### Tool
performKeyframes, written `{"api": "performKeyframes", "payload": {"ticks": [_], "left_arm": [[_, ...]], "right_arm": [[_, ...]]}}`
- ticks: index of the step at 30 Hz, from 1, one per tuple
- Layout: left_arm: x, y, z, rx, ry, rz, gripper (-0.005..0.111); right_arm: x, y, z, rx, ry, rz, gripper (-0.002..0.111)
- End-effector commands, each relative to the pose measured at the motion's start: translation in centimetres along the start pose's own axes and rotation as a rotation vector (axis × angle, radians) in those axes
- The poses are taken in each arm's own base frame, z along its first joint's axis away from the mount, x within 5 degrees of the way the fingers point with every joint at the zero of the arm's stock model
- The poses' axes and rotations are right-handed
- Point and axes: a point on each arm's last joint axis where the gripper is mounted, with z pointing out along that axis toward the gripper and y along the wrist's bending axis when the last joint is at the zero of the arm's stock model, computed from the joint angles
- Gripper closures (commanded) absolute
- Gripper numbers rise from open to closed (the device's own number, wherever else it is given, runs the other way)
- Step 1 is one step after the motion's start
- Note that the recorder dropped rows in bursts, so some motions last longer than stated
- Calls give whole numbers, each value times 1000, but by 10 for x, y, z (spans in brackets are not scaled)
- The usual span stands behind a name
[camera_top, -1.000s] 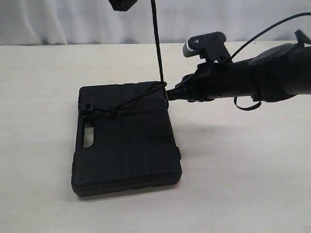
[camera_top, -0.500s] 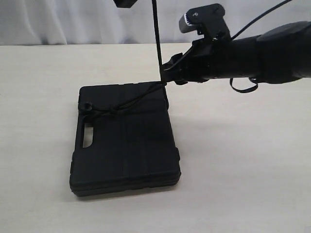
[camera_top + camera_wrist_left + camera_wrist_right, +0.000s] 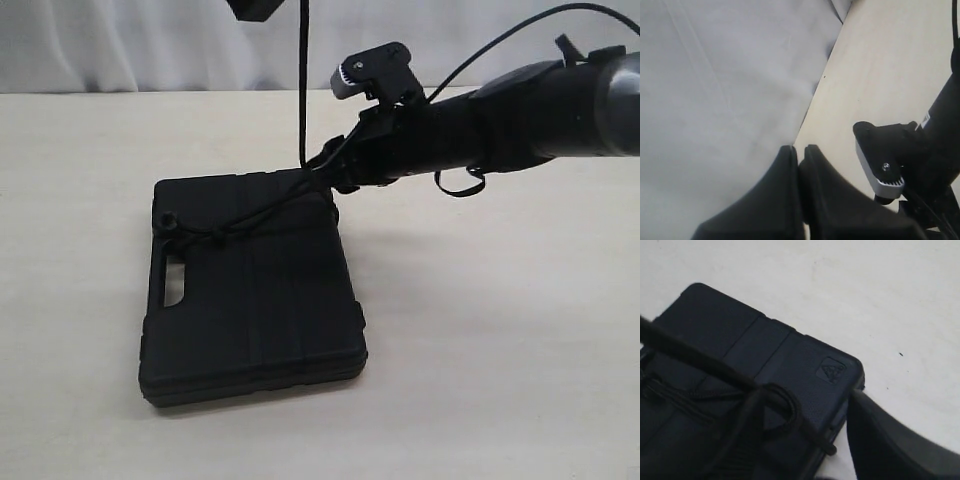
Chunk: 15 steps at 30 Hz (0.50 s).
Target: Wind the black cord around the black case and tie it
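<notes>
**Right arm now further left, and the cord strand goes with it**

Exterior view: compared with one second ago, the right gripper (image 3: pixel 328 170) is more to the left, at the far right corner of the black case (image 3: pixel 250 290). The upright strand of the black cord (image 3: pixel 303 90) has shifted left too, and the case sits slightly more left on the worktop (image 3: pixel 500 350). The case lies flat with its handle slot on the left. The cord crosses its far part from a knot near the left edge to the right corner. From there it rises straight out of the picture, beside the left gripper (image 3: pixel 254 8).

Left wrist view: the fingers (image 3: pixel 785 200) are pressed together, so this gripper is closed. Whether the cord is pinched between them cannot be seen.

Right wrist view: the cord makes a loop on the case near its corner. Two fingers show, with a gap between them, so this gripper is partly open.
</notes>
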Motion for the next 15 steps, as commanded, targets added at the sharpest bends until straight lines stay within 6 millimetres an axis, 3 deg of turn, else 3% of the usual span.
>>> {"api": "performKeyframes", "payload": {"ticks": [1, 5, 7, 10, 15], "left_arm": [[-9, 5, -7, -51, -56, -9, 107], [-10, 8, -8, -77, -74, -1, 107], [-11, 9, -8, -86, -81, -1, 107], [-11, 8, -8, -83, -78, -1, 107], [-12, 8, -8, -74, -90, -34, 107]], "right_arm": [[-5, -12, -29, 54, -19, 1, 60], [-11, 5, -57, -94, -37, -90, 60], [-10, 15, -58, -156, -32, -145, 59], [-8, 21, -51, -132, -41, -160, 56], [-1, 29, -17, 37, -40, -200, 44]]}}
